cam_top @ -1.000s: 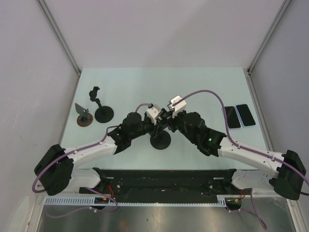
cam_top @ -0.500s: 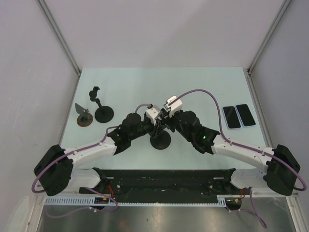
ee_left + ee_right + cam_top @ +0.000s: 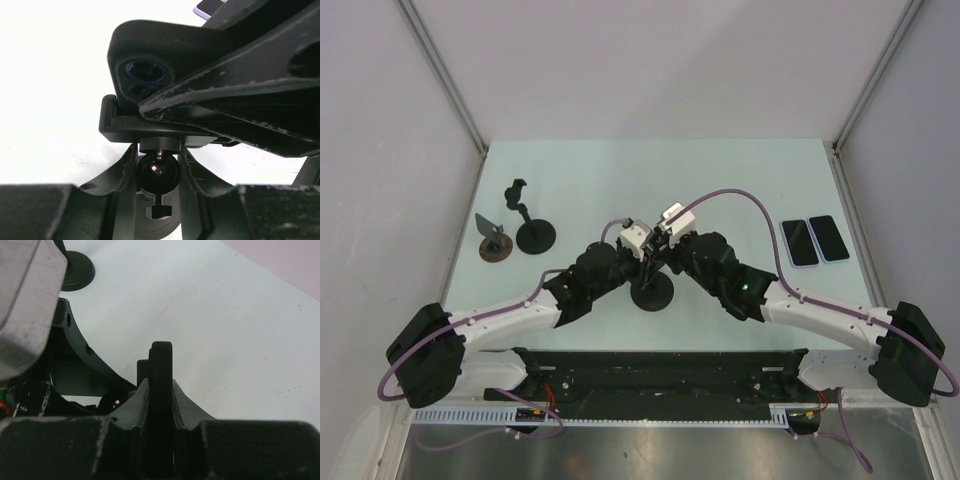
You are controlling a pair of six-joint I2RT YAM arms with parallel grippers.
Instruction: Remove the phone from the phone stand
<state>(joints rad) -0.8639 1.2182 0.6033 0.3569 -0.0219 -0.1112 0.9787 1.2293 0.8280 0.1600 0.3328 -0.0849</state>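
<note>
The phone stand's round black base (image 3: 651,293) sits mid-table, under both wrists. In the left wrist view my left gripper (image 3: 158,156) is shut on the stand's ball joint (image 3: 158,172), just below the cradle plate (image 3: 150,131). The black phone (image 3: 145,75) rests in that cradle, camera lenses facing me. In the right wrist view the phone (image 3: 160,360) stands edge-on. My right gripper (image 3: 160,386) is shut on it, with a finger pressed against each face. From above, the two grippers meet over the stand and hide the phone.
Two other phones (image 3: 802,243) (image 3: 829,237) lie side by side at the table's right edge. At the left are a black stand with a round base (image 3: 534,237) and a small stand on a brown base (image 3: 496,246).
My right arm has moved in toward the stand and its jaws have shut on the phone. The left gripper keeps its hold on the ball joint.
</note>
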